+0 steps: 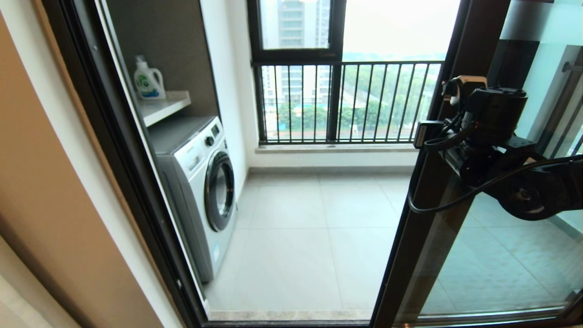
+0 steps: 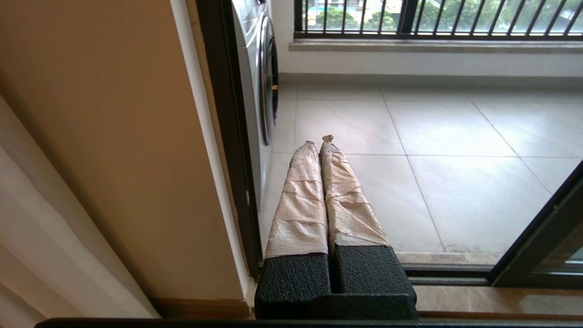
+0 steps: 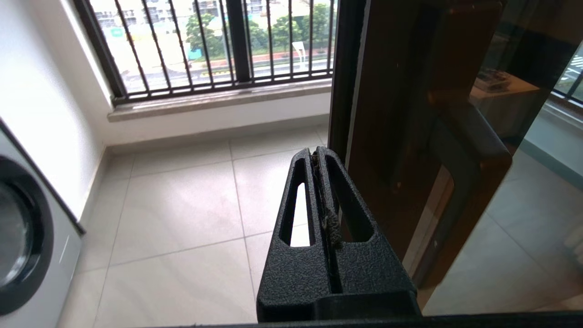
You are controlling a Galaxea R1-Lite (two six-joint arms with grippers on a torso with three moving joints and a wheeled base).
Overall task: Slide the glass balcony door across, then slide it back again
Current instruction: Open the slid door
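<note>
Nearest the head camera, the right arm reaches in from the right, its wrist and cabling hard up against the dark brown upright of the glass balcony door (image 1: 423, 218); the gripper itself is hidden behind the wrist in this view. The door stands at the right of the opening, which is wide open, showing the tiled balcony floor (image 1: 309, 237), a washing machine (image 1: 205, 191) on the left, a detergent bottle (image 1: 148, 79) on the shelf above it, and the far window with railing bars (image 1: 346, 102). In the left wrist view, the left gripper (image 2: 319, 139) is closest, its paper-wrapped fingers (image 2: 300, 200) pressed together and holding nothing; it hangs low near the left door jamb, well apart from the door, idle. In the right wrist view, the right gripper (image 3: 316, 152) fills the foreground, its black fingers (image 3: 346, 205) pressed together with nothing between them, the tip just beside the door's leading edge; whether it touches the frame I cannot tell. The door's black bar handle (image 3: 469, 150) sits just beyond, ungrasped. Judging by the open gap, the door appears to be still sliding open to the right, so the first half isn't done yet; sliding it back over the opening remains.
</note>
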